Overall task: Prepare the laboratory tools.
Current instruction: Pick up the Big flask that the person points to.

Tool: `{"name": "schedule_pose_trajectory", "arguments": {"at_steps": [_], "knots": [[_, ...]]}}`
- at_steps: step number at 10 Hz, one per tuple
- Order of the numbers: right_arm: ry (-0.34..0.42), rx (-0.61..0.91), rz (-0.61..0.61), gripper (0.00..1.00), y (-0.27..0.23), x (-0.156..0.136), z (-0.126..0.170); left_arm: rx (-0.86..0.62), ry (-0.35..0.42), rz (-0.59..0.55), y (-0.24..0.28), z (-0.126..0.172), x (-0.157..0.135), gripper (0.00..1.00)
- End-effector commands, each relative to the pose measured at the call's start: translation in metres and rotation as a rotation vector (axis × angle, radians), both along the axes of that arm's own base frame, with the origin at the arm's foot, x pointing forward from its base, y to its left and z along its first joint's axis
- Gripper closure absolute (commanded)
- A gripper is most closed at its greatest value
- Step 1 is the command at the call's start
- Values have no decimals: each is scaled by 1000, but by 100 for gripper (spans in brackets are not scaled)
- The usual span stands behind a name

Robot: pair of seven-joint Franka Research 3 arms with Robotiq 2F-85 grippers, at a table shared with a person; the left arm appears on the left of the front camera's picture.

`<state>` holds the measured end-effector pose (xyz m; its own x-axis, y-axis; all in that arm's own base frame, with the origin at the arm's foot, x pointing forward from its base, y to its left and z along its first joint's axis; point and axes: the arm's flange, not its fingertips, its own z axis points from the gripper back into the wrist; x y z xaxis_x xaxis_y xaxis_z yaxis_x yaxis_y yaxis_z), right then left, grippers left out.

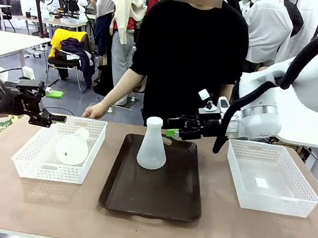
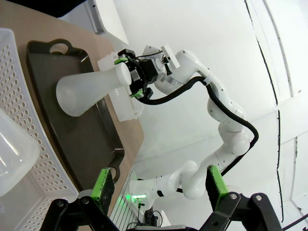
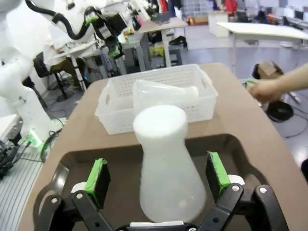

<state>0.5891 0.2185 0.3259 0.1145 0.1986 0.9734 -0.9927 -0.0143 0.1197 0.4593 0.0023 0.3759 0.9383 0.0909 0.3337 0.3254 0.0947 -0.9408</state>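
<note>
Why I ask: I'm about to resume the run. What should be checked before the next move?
1. Is the flask upright on the tray? Ok.
2. Is the right gripper open, with a finger on each side of that flask? Ok; contact cannot be told.
3. Is the left gripper open and holding nothing? Ok.
4. Is the second flask upright? Not ok: it lies on its side in the left basket.
5. Is the person's hand off the tray? Ok: it is in the air beyond the left basket.
</note>
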Motion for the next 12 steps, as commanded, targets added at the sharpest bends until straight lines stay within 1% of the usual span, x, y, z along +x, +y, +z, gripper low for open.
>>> {"name": "schedule_pose_trajectory", "arguments": {"at_steps": [1, 2, 3, 5, 7, 10, 12], "knots": [[-7, -81, -58, 0, -39, -7, 20, 2, -3, 5, 1, 1, 0, 0], [-7, -103, -100, 0, -60, -10, 29, 2, -3, 5, 1, 1, 0, 0], [-10, -95, -168, 0, -82, -14, 37, 2, -3, 5, 1, 1, 0, 0], [-34, -50, -276, 0, -116, -23, 49, 2, -3, 5, 1, 1, 0, 0], [-33, -29, -354, 0, -146, -35, 56, 2, -3, 5, 1, 1, 0, 0], [-32, 22, -411, 0, -170, -43, 55, 2, -3, 5, 1, 1, 0, 0], [-42, 132, -387, 0, -165, -41, 49, 2, -3, 5, 1, 1, 0, 0]]}}
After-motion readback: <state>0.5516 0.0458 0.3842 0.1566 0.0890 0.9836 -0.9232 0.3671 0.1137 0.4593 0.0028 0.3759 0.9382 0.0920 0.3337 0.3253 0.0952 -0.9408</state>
